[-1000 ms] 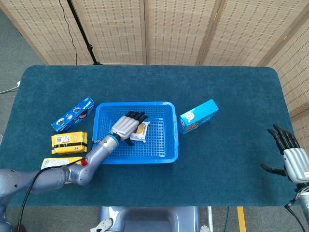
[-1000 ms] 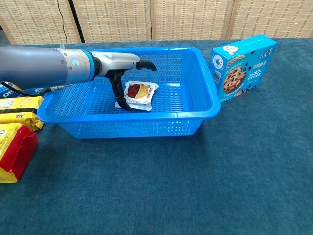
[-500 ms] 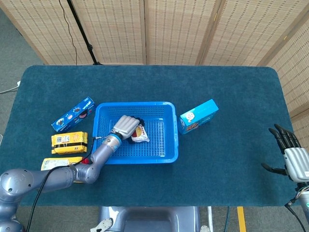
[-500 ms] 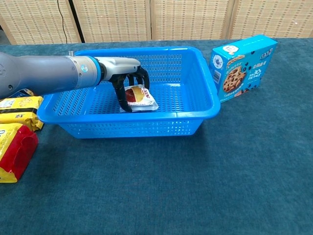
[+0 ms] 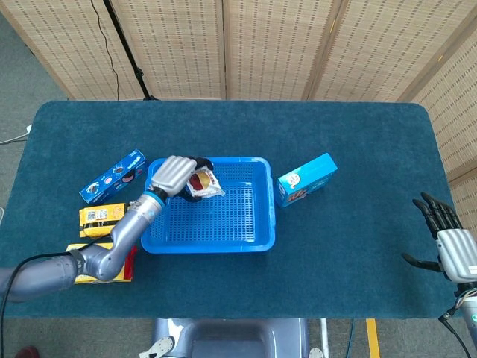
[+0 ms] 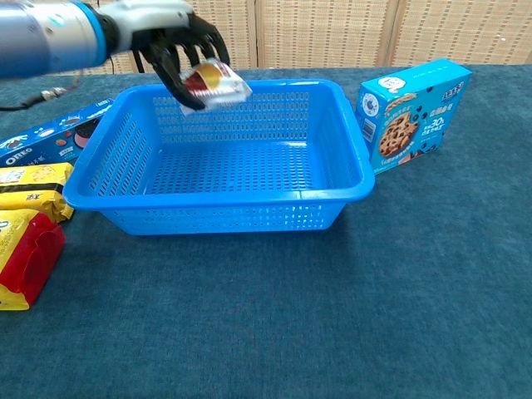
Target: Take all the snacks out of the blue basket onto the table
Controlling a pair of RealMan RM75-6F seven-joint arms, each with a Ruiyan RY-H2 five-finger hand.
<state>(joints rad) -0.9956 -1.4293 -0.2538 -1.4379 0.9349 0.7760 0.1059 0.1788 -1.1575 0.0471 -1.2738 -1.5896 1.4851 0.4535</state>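
My left hand grips a small white snack packet with a red and yellow picture, held in the air above the back left part of the blue basket. The basket's mesh floor shows nothing else inside. At the table's right edge my right hand rests open with its fingers spread, holding nothing; the chest view does not show it.
Left of the basket lie an Oreo box, a yellow snack pack and a red and yellow bag. A blue cookie box stands right of the basket. Folding screens stand behind the table.
My left hand closed on the snack packet on the basket floor, then lifted it up and back toward the basket's rear left corner. The right hand stayed where it was.
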